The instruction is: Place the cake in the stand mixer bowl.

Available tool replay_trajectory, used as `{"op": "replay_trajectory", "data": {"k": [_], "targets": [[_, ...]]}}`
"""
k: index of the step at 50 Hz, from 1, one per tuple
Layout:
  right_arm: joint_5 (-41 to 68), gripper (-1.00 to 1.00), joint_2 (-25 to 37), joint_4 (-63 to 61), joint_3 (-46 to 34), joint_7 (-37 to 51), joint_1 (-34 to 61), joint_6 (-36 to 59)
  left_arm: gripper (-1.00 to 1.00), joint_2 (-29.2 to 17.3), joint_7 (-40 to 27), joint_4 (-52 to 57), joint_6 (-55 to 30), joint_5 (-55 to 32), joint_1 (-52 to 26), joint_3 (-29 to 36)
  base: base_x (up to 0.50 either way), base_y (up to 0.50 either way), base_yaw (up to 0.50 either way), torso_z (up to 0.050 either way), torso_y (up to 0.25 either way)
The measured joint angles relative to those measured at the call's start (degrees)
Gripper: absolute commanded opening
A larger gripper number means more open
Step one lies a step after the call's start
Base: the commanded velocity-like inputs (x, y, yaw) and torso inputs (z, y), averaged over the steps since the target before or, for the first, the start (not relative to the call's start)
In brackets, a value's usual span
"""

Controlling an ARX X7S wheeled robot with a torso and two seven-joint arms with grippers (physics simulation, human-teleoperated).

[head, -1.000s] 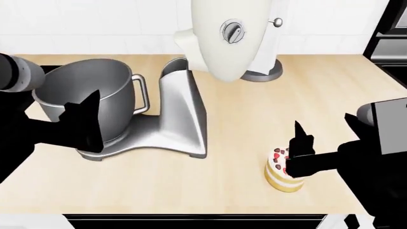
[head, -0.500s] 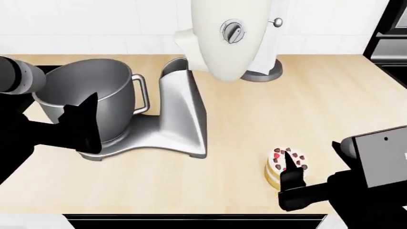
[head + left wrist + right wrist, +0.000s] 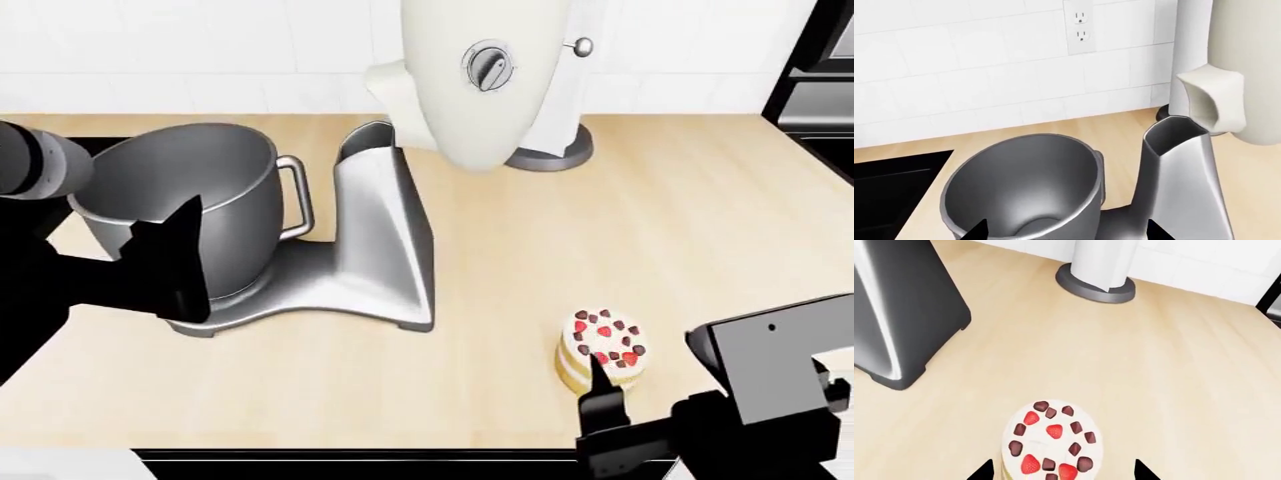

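The cake (image 3: pixel 602 349) stands on the wooden counter near its front right; it also shows in the right wrist view (image 3: pixel 1051 439), upright, with strawberries and chocolate on top. My right gripper (image 3: pixel 601 396) is open just in front of it; its tips (image 3: pixel 1062 472) stand either side of the cake's near edge, apart from it. The stand mixer bowl (image 3: pixel 187 190) sits on the mixer's base at the left, empty (image 3: pixel 1021 185). My left gripper (image 3: pixel 171 252) is open and empty, in front of the bowl's near rim (image 3: pixel 1067 232).
The mixer's silver column (image 3: pixel 384 235) stands between bowl and cake, the cream head (image 3: pixel 481 80) tilted up. A paper towel holder (image 3: pixel 554 150) is at the back. A black cooktop (image 3: pixel 887 185) lies left of the bowl. An oven (image 3: pixel 814 90) is far right.
My right gripper has drawn back from over the cake toward the counter's front edge, uncovering the cake's top. The cake, bowl and left gripper have stayed put.
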Motion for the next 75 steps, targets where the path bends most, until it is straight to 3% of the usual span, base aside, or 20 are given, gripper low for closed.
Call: {"op": "replay_trajectory", "data": {"k": [75], "targets": [[-22.64,1.00,-4.96,6.66,-5.17,-18.20,-5.42,1.62,1.00,-1.48,3.43,0.25,1.54,2.47,1.27,0.51,0.00,0.00,0.00,0.000,0.000]]}}
